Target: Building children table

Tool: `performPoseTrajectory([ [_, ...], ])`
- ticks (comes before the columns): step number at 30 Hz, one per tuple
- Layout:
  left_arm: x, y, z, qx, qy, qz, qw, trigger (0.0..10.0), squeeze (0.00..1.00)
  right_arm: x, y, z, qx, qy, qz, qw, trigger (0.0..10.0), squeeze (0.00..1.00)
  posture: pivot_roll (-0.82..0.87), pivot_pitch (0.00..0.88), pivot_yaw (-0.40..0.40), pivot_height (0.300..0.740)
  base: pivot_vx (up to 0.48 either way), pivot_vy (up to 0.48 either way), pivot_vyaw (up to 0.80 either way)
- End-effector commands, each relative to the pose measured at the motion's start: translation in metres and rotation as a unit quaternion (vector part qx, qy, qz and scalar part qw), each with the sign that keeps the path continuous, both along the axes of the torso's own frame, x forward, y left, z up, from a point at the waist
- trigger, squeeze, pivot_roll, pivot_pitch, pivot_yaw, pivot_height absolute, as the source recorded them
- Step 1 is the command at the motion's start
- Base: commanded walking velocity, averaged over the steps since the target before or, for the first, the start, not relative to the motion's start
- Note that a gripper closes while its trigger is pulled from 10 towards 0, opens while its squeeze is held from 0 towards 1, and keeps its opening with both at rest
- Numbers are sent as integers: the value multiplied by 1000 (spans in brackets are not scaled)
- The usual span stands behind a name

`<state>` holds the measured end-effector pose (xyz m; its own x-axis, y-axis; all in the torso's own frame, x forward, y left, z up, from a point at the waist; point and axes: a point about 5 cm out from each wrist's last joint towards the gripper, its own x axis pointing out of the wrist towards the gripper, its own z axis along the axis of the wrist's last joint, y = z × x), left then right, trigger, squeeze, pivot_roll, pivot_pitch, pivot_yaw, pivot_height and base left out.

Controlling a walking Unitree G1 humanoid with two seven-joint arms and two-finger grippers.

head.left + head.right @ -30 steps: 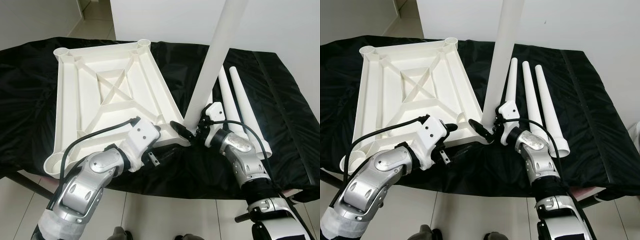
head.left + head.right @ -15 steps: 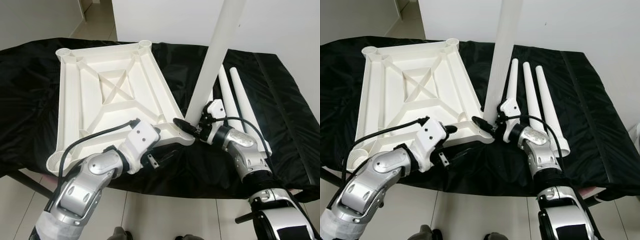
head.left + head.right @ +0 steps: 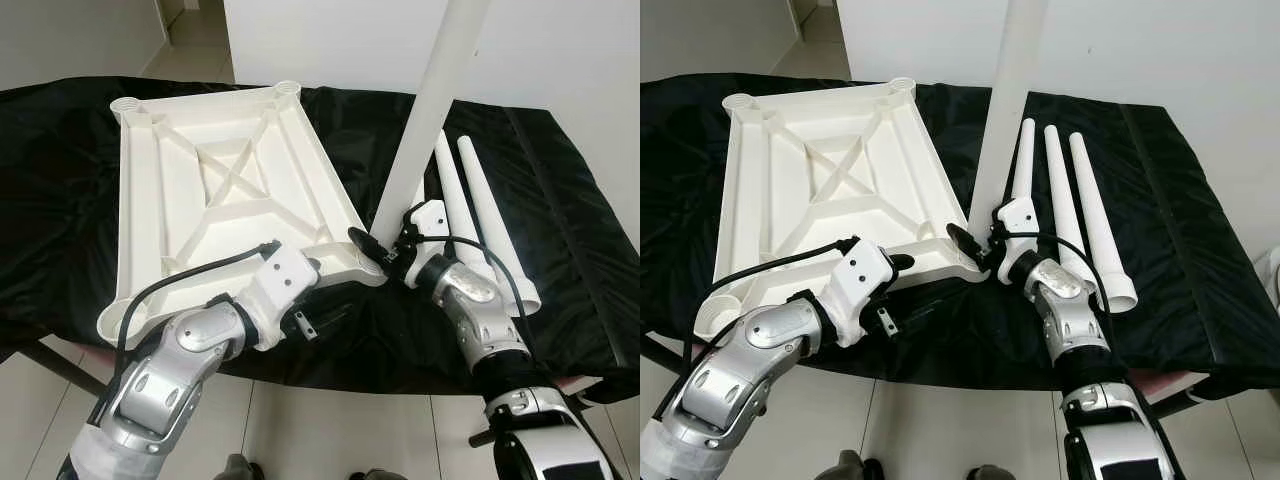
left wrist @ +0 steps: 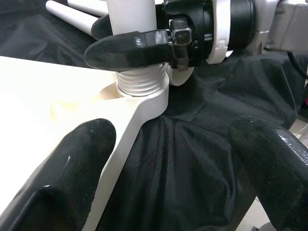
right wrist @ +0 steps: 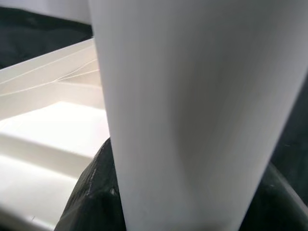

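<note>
I'm looking down at a bench draped in a black cloth (image 3: 80, 200), with pale floor tiles (image 3: 330, 440) below its near edge and a white wall (image 3: 330, 40) behind it. The white tabletop (image 3: 210, 190) lies upside down on the cloth, ribbed underside up, round sockets at its corners. Three loose white legs (image 3: 1070, 210) lie side by side on the cloth to the right of it; from the left eye the leftmost is mostly hidden behind the upright one.

The fourth leg (image 3: 425, 120) stands upright in the tabletop's near right corner socket (image 4: 144, 94), and its upper end runs out of the top of the picture. From the left wrist I can see its threaded end sitting in the socket, part of the threads still showing above the rim.

My right gripper (image 3: 380, 250) is clamped around that leg just above the socket, the forearm reaching in from the lower right with the wrist bent toward the tabletop. From the right wrist, the leg blocks nearly everything.

My left gripper (image 4: 168, 163) has its fingers (image 4: 62, 173) spread wide, one on the tabletop's near edge, the other over the cloth. The left forearm angles up from the lower left, its cable (image 3: 190, 275) looping over the tabletop.
</note>
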<state>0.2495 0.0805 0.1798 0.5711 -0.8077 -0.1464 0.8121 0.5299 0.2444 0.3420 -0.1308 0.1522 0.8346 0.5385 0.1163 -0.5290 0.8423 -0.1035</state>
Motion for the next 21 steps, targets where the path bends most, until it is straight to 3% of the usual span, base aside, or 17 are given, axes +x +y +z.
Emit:
performPoseTrajectory([
  [1,-3,-3,1,-2,-1,-12,1000,10000,0,-5,0,-21,-7,50,-38,998,10000,0,-88,112,3,740,0,0,0],
  [3,-3,-3,0,-3,-1,-11,1000,10000,0,-7,2,-22,7,57,-62,996,10000,0,-92,114,5,740,0,0,0],
  [4,-2,-2,0,-3,-1,-10,1000,10000,0,-13,7,-24,25,61,-109,992,10000,0,-93,111,5,740,0,0,0],
  [6,-2,-2,0,-3,-1,-9,1000,10000,0,-15,9,-24,31,62,-125,990,10000,0,-93,111,5,740,0,0,0],
  [8,-2,-3,-1,-3,0,-12,1000,10000,0,-26,20,-30,57,81,-176,979,10000,0,-96,110,3,740,0,0,0],
  [15,-3,-6,-1,-3,0,-19,1000,10000,0,-34,27,-29,63,80,-241,965,10000,0,-99,104,7,740,0,0,0],
  [21,-2,-4,0,-2,-1,-19,1000,10000,0,-39,31,-28,66,87,-253,961,10000,0,-100,106,17,740,0,0,0],
])
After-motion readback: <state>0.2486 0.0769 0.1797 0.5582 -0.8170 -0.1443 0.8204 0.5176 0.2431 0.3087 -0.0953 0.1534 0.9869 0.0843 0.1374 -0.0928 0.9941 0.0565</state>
